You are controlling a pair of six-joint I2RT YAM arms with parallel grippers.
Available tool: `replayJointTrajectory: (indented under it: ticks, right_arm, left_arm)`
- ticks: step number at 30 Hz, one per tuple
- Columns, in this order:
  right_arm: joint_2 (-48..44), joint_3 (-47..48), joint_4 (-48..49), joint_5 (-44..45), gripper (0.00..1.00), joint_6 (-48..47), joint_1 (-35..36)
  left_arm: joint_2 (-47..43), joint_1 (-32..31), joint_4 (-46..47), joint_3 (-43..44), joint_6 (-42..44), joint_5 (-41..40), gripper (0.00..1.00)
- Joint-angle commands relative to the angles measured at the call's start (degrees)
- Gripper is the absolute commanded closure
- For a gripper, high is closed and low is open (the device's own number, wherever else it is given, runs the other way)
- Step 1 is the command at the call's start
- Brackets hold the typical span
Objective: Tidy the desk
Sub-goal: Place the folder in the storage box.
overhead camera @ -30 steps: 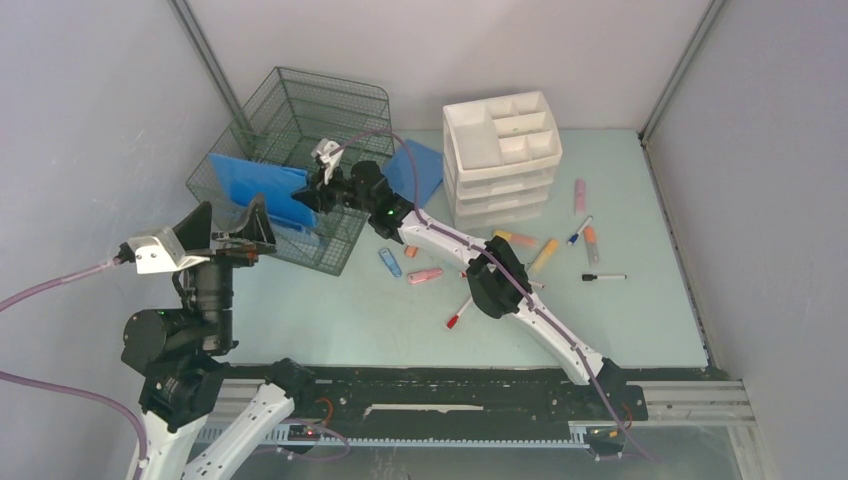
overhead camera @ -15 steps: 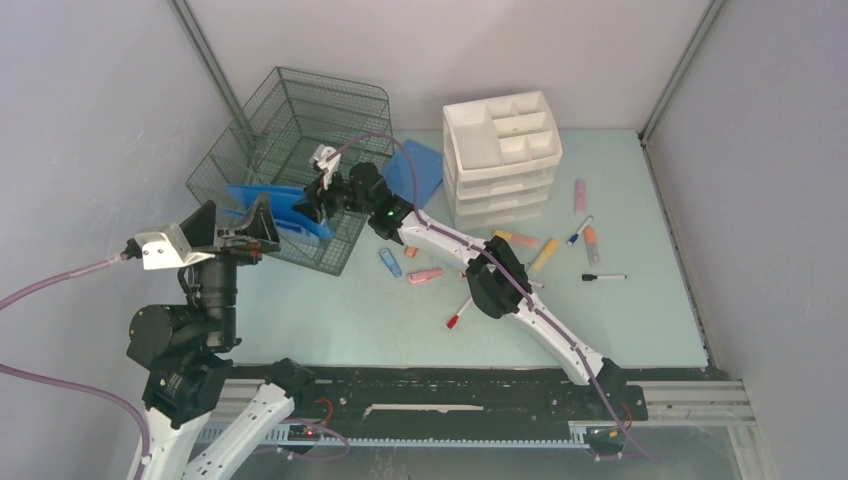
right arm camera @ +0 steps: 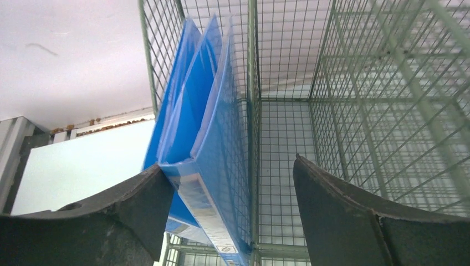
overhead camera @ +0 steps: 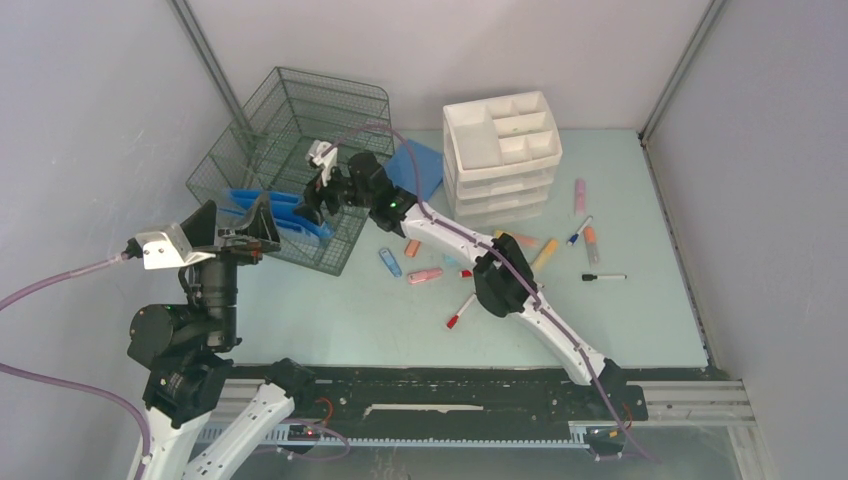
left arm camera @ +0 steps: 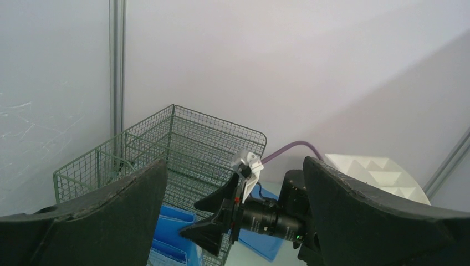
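Fingers [right arm camera: 343, 221] of the right gripper [overhead camera: 312, 203] stand spread wide and grip nothing; the blue folder [right arm camera: 205, 138] rests against one finger only. The left gripper [overhead camera: 230, 228] hangs splayed and empty above the near left corner.

The desk [overhead camera: 640, 320] runs with its long axis left to right. Walls close its far and right edges, and a black rail [overhead camera: 450, 385] closes the near one. The wire basket [overhead camera: 300, 140] holding the folder sits far left. A white organizer [overhead camera: 505, 150] stands far centre, and pens [overhead camera: 545, 255] lie scattered right of the middle. Bare surface stretches along the near edge and the right side.
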Motion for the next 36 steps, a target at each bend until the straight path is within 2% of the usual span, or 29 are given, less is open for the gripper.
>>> replayJointTrajectory:
  ticks: [1,14,17,22,25,27,31,36]
  right_arm:
    - [-8.2,2.2,-3.8,-0.8,0.18,-3.2,0.2]
    - [-9.8,0.5,-13.3,-5.0,0.25,-4.8,0.0]
    - [-9.8,1.4,-14.2,-9.6,0.22,-4.5,-0.4]
    - [-9.9,4.4,-17.5,-21.2,0.09,-9.5,-0.6]
    - [-9.8,4.4,-17.7,-19.4,0.08,-10.6,0.3]
    - [-9.2,4.2,-16.9,-14.7,0.1,-9.7,0.8]
    - [-8.2,3.7,-14.9,-6.8,0.15,-8.2,1.5]
    - [-6.9,4.0,-12.6,-3.5,0.22,-9.4,2.0]
  left_arm:
    - [0.2,0.6,1.6,-0.4,-0.8,0.4,0.0]
    - [0.5,0.6,1.4,-0.5,-0.9,0.4,0.0]
    - [0.6,0.6,1.4,-0.5,-0.7,0.4,0.0]
    - [0.3,0.6,1.3,-0.5,-0.6,0.5,0.0]
    - [0.1,0.6,1.3,-0.5,-0.7,0.6,0.0]
    - [0.0,0.6,1.4,-0.5,-0.7,0.5,0.0]
    - [-0.5,0.6,1.3,-0.5,-0.7,0.5,0.0]
    - [-0.3,0.6,1.3,-0.6,-0.7,0.9,0.0]
